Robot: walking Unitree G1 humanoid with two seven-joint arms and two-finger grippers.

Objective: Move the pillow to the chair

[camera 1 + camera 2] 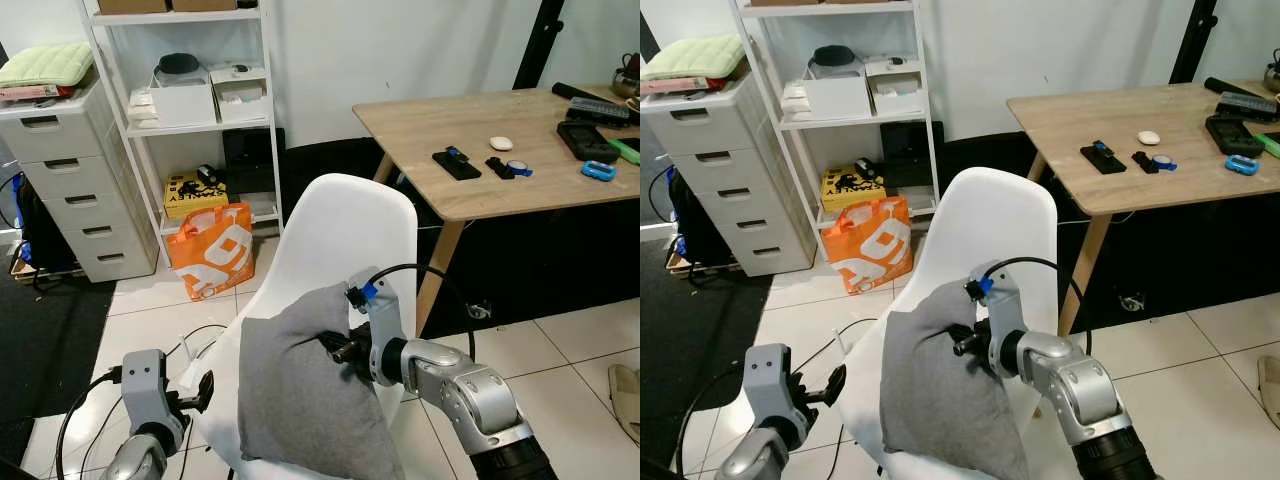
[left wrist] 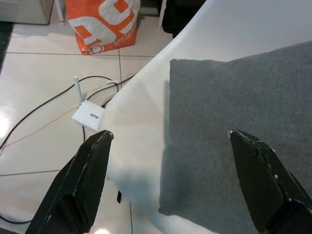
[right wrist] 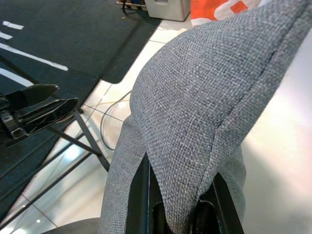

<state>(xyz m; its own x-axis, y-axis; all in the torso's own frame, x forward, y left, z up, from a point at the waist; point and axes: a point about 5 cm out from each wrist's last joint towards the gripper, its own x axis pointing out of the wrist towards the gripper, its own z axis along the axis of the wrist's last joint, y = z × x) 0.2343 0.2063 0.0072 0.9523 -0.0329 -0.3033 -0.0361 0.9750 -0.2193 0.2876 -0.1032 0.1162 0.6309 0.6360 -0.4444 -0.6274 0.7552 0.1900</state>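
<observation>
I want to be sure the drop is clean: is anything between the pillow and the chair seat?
Nothing visible. The grey pillow already rests on the white chair, leaning toward its backrest, with the right gripper pinching its edge. The left gripper hangs open beside the chair.

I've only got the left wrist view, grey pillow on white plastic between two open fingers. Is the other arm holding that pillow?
Observer: Yes, the right gripper is shut on the grey pillow, pinching a fold at its edge.
Operator: Is it resting against the chair back?
Observer: It stands on the seat, leaning on the white chair backrest.
Operator: Where's my left gripper relative to it?
Observer: The left gripper is open beside the chair's left edge, not touching the pillow.
</observation>
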